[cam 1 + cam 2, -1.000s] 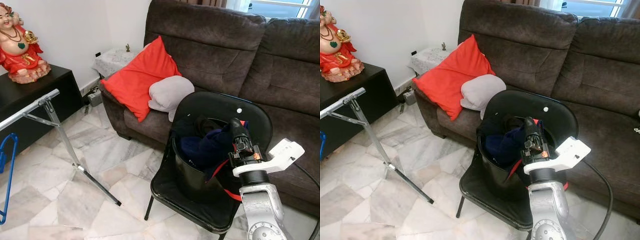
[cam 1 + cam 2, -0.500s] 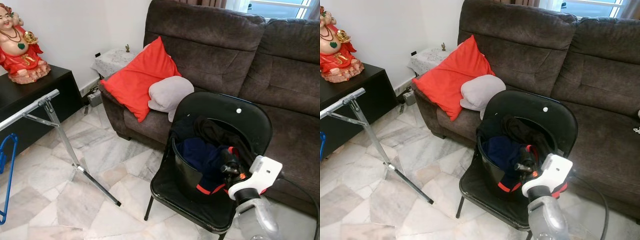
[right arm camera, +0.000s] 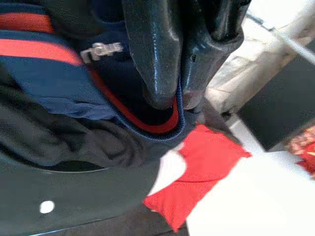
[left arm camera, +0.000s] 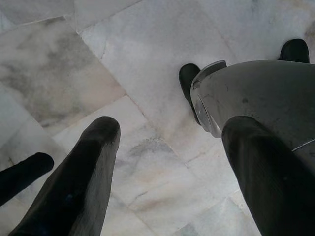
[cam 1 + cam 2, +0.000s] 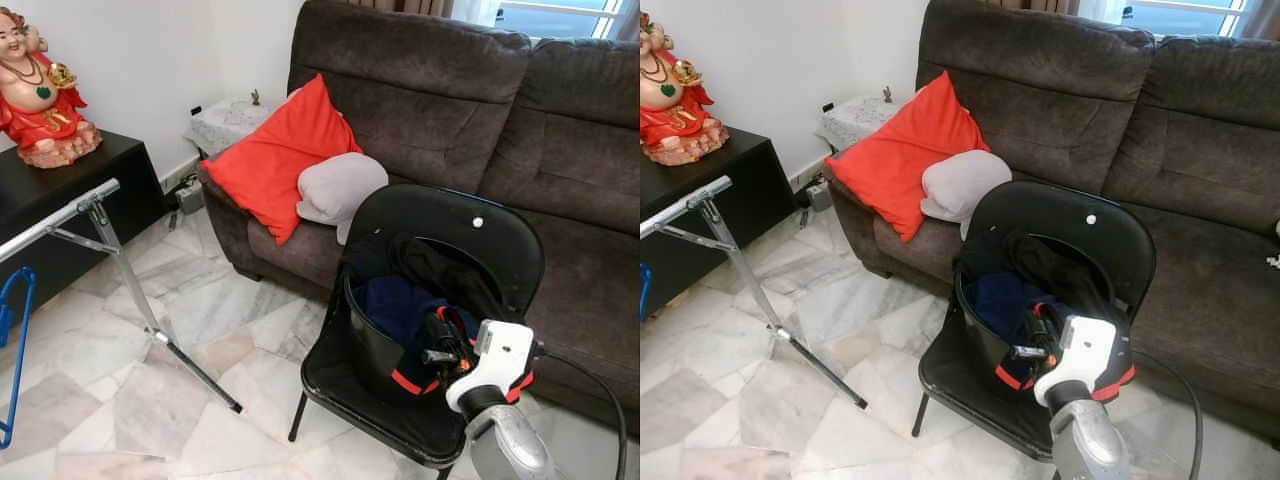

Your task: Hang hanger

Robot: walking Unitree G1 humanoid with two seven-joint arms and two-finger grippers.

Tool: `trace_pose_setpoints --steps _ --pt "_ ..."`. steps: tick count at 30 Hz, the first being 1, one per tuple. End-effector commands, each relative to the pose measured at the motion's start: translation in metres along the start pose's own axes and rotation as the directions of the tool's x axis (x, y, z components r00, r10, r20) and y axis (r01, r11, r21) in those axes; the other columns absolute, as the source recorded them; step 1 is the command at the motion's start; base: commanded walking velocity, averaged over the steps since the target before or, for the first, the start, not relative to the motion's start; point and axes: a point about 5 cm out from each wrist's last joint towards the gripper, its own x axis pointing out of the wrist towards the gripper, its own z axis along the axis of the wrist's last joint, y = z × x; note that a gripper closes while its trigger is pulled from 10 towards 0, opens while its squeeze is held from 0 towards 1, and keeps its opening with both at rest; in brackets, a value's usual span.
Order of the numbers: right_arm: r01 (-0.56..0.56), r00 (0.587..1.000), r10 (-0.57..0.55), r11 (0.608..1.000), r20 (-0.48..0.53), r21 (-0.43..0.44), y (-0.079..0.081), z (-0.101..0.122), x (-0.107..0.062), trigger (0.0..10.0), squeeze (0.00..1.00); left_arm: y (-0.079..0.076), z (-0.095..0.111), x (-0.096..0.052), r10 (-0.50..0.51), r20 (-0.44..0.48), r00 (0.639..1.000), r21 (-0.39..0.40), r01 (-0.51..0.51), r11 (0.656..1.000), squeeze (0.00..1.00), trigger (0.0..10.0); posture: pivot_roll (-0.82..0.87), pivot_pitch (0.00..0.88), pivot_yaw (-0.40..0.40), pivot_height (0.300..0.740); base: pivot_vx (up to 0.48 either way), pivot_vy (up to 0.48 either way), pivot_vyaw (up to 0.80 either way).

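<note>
Right gripper: reaching over the black bucket that is sitting on the black folding chair. Its fingers are closing nearly together on the red-trimmed edge of a navy garment, pinching the fabric between them. A black garment is lying beside the navy one in the bucket.

Left gripper: hanging idle over the marble floor, its two black fingers standing wide apart and holding nothing.

Blue hanger: hanging at the far left edge, under the metal drying rack, well apart from both grippers.

Surroundings: a brown sofa is standing behind the chair, carrying a red cushion and a grey cushion that are touching each other. A red figurine is resting on a black cabinet at left.
</note>
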Motion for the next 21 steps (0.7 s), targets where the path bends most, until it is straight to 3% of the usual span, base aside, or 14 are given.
trace_pose_setpoints --steps 1,2,3,8,9,10,11,12,13,21 --pt "0.05 0.999 -0.05 0.999 0.015 -0.012 -0.007 0.003 0.002 0.2 0.0 -0.009 -0.011 -0.001 -0.047 -0.051 0.998 0.014 0.047 0.999 0.0 10.0 -0.01 0.068 0.022 0.74 0.0 0.0 0.0" --pt "0.061 0.998 -0.061 0.998 0.015 -0.022 -0.008 0.003 0.002 3.6 0.0 -0.009 -0.011 -0.001 -0.047 -0.051 0.998 0.014 0.048 0.999 0.0 10.0 -0.01 0.068 0.022 0.74 0.0 0.0 0.0" --pt "0.085 0.996 -0.085 0.996 0.01 -0.025 -0.011 0.002 0.003 10.0 0.0 -0.009 -0.011 -0.001 -0.048 -0.052 0.998 0.014 0.048 0.999 0.0 10.0 -0.01 0.068 0.021 0.74 0.0 0.0 0.0" --pt "0.092 0.996 -0.092 0.995 -0.006 -0.03 -0.012 0.0 0.003 10.0 0.0 -0.009 -0.011 -0.001 -0.048 -0.052 0.997 0.013 0.049 0.999 0.0 10.0 -0.01 0.068 0.021 0.74 0.0 0.0 0.0" --pt "0.084 0.996 -0.085 0.995 -0.02 -0.047 -0.012 -0.003 0.003 10.0 0.11 -0.009 -0.011 -0.001 -0.048 -0.053 0.997 0.013 0.048 0.999 0.0 10.0 -0.01 0.068 0.021 0.74 0.0 0.0 0.0" --pt "0.081 0.996 -0.082 0.995 -0.024 -0.053 -0.011 -0.003 0.002 10.0 0.11 -0.009 -0.011 -0.001 -0.047 -0.053 0.997 0.013 0.048 0.999 0.0 10.0 -0.01 0.068 0.021 0.74 0.0 0.0 0.0" --pt "0.069 0.997 -0.072 0.995 -0.038 -0.077 -0.01 -0.005 0.002 10.0 0.29 -0.009 -0.011 -0.001 -0.048 -0.054 0.997 0.013 0.049 0.999 0.0 10.0 -0.01 0.068 0.021 0.74 0.0 0.0 0.0" --pt "0.069 0.997 -0.072 0.995 -0.038 -0.077 -0.01 -0.005 0.002 10.0 0.29 -0.009 -0.011 -0.001 -0.048 -0.054 0.997 0.013 0.049 0.999 0.0 10.0 -0.01 0.068 0.021 0.74 0.0 0.0 0.0" --pt "0.06 0.997 -0.064 0.995 -0.046 -0.085 -0.009 -0.007 0.002 10.0 0.38 -0.009 -0.011 -0.001 -0.048 -0.054 0.997 0.014 0.049 0.999 0.0 10.0 -0.01 0.067 0.021 0.74 0.0 0.0 0.0" --pt "0.018 0.996 -0.033 0.983 -0.082 -0.183 -0.005 -0.012 0.003 10.0 0.35 -0.009 -0.011 -0.001 -0.049 -0.055 0.997 0.015 0.05 0.999 0.0 10.0 -0.01 0.067 0.021 0.74 0.0 0.0 0.0"
